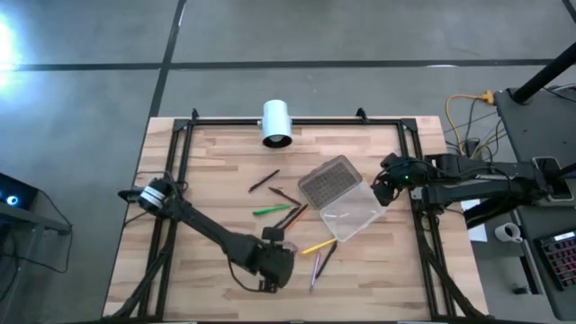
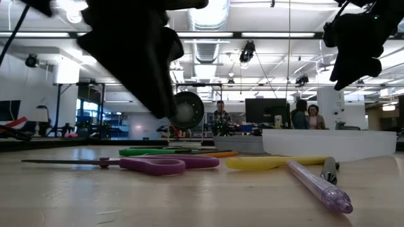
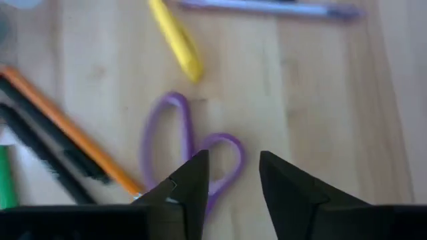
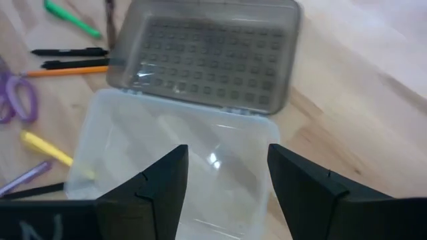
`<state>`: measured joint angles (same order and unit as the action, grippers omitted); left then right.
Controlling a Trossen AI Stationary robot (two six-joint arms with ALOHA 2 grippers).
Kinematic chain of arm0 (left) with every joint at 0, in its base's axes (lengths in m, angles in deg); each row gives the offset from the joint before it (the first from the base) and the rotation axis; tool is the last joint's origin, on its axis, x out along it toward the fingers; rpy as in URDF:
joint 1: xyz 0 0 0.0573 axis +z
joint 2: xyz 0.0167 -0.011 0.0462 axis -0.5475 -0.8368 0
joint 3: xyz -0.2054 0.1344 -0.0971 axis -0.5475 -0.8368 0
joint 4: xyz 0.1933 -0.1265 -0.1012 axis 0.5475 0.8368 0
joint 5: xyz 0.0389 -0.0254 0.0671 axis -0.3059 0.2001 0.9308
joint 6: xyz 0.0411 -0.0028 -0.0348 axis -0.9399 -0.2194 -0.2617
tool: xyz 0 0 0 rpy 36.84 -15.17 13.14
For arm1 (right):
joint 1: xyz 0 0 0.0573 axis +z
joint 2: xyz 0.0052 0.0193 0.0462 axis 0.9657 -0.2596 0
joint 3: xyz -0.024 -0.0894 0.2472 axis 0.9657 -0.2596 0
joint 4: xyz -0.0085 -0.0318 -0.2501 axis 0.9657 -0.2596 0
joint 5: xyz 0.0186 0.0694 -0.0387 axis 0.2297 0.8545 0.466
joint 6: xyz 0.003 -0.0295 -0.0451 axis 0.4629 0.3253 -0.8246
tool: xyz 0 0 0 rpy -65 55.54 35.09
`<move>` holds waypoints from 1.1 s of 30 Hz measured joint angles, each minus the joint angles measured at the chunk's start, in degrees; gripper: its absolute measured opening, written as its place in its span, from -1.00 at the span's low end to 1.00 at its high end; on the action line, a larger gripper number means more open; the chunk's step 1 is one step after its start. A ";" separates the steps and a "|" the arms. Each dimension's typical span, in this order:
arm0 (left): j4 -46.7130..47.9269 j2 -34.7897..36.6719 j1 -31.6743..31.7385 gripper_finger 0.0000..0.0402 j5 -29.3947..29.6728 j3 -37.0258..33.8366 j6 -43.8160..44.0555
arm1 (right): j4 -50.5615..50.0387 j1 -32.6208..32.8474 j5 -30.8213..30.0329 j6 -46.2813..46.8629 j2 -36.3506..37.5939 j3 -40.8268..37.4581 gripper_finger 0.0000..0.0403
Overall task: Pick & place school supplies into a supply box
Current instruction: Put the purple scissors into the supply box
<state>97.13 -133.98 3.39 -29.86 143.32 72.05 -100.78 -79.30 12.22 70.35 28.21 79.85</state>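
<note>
Left end effector (image 3: pixel 231 175) is released, fingers apart, just over the purple scissors (image 3: pixel 189 152) on the surface. Go down w/ one handle loop between fingers, then squeeze. Supply box (image 1: pixel 351 213) sits near; right end effector (image 4: pixel 227 170) waits open.

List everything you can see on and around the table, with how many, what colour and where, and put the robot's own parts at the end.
supply box: one, clear, lid open, right of table centre; nothing seen inside.
lid: one, grey, textured, hinged to the box's far side.
scissors: one pair, purple handles, near edge of the table, under the left gripper.
yellow pen: one, near the box's front corner.
purple pen: one, near edge, beside the yellow pen.
green pen: one, table centre.
orange pencil: one, beside the dark pencils.
dark pencils: several, brown or black, mid-table.
white cylinder: one, far edge.
people: about three, in the room behind.
left gripper: one, dark, over the scissors' handles.
right gripper: one, dark, open, above the box.
</note>
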 joint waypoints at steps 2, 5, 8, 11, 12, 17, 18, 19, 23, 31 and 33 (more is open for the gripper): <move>-0.50 -0.15 -1.24 -0.43 -0.20 -0.97 -0.61 | 1.26 0.25 0.51 -0.04 -1.11 -0.04 -0.01; -2.16 -0.47 -2.07 -0.43 -0.35 -1.94 -1.72 | 1.88 0.36 0.15 -0.02 -2.80 -0.04 -0.01; -4.40 -1.01 -1.68 -0.43 2.25 -3.13 -3.57 | 2.59 0.36 0.11 -0.04 -4.22 -0.08 -0.01; -6.08 -1.69 -0.51 -0.43 2.92 -4.12 -4.11 | 2.77 0.36 0.11 -0.04 -5.05 -0.08 -0.01; -6.71 -1.93 -0.24 -0.43 2.99 -4.23 -4.17 | 2.70 0.36 0.10 -0.04 -5.27 -0.08 -0.01; -7.86 -2.13 0.01 -0.43 2.30 -4.36 -5.51 | 2.62 0.35 0.10 -0.04 -5.27 -0.08 -0.01; -7.82 -2.13 -0.04 -0.43 2.21 -4.48 -5.71 | 2.64 0.36 0.09 -0.05 -5.24 -0.08 -0.01; -7.71 -2.13 -0.06 -0.43 2.05 -4.63 -5.78 | 2.63 0.36 0.10 -0.04 -5.18 -0.08 -0.01; -7.84 -2.13 -0.02 -0.43 0.44 -4.74 -5.83 | 2.64 0.36 0.07 -0.44 -5.01 -0.08 -0.01; -12.75 -2.13 0.16 -0.43 -0.82 -7.85 -5.83 | 2.59 0.36 0.07 -1.16 -5.01 -0.15 -0.02; -13.35 -2.13 0.37 -0.43 -0.98 -8.80 -5.78 | 2.57 0.36 0.07 -1.15 -5.01 -0.15 -0.01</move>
<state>83.79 -136.11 3.76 -30.85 134.52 66.27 -98.21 -78.94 12.29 69.20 23.20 79.71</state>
